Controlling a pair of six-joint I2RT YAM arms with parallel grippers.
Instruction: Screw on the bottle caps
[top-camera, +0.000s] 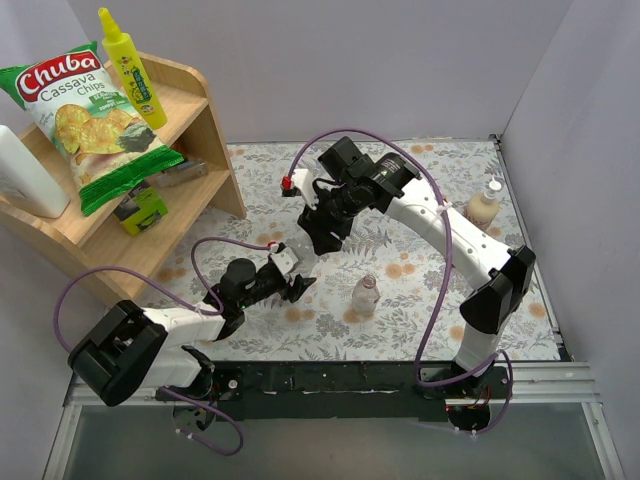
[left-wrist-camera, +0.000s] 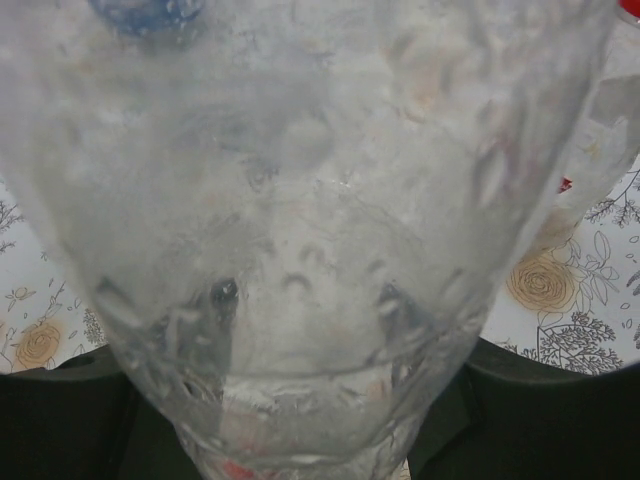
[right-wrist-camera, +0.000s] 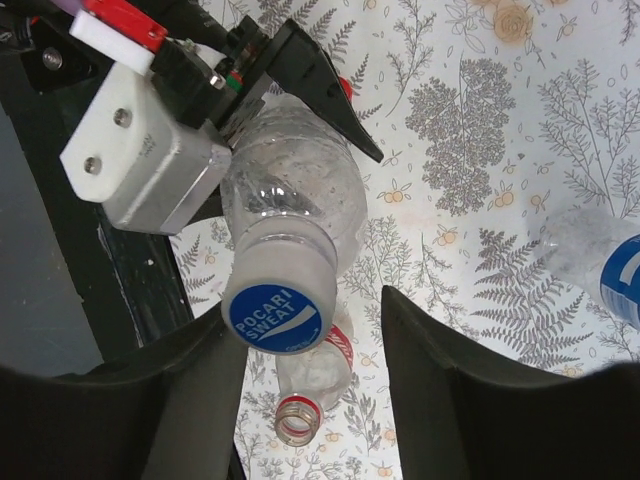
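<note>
Right wrist view, bottom edge: my right gripper (right-wrist-camera: 312, 335) is released, its fingers (right-wrist-camera: 470, 400) spread either side of the blue cap (right-wrist-camera: 275, 312), with a clear gap on the right.

Cap, lower left of centre: round, blue top, white "POCARI SWEAT" lettering, pale skirt. It is seated on the neck of the clear bottle (right-wrist-camera: 290, 195).

Just below it: a second bottle's open neck (right-wrist-camera: 292, 420), red-ringed.

Upper left: my left gripper (top-camera: 296, 283) is clenched on the clear bottle's body.

Beyond: the floral mat (right-wrist-camera: 500, 150).
</note>
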